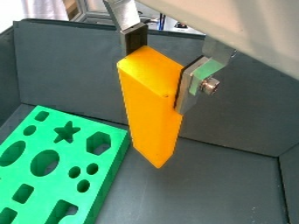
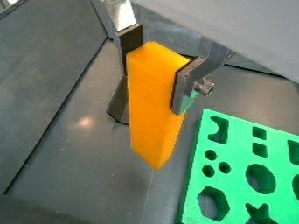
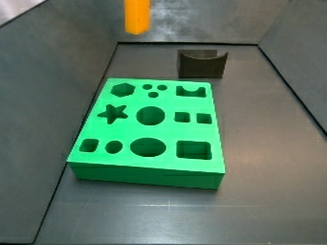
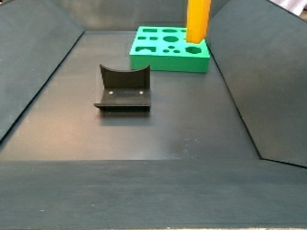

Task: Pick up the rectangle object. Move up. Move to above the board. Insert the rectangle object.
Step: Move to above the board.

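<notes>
The tall, plain orange rectangle block (image 1: 153, 105) hangs straight up and down, pinched near its top by the end effector (image 1: 163, 59). In a side view it is at the top left, up off the surface. The thick bright green board with cut-out holes (image 3: 148, 129) lies lower down, off to one side, so the block must go sideways next, I think.

Fixture (image 4: 122, 88) upright on dark floor (image 4: 168, 126), grey walls (image 3: 76, 57) around.
</notes>
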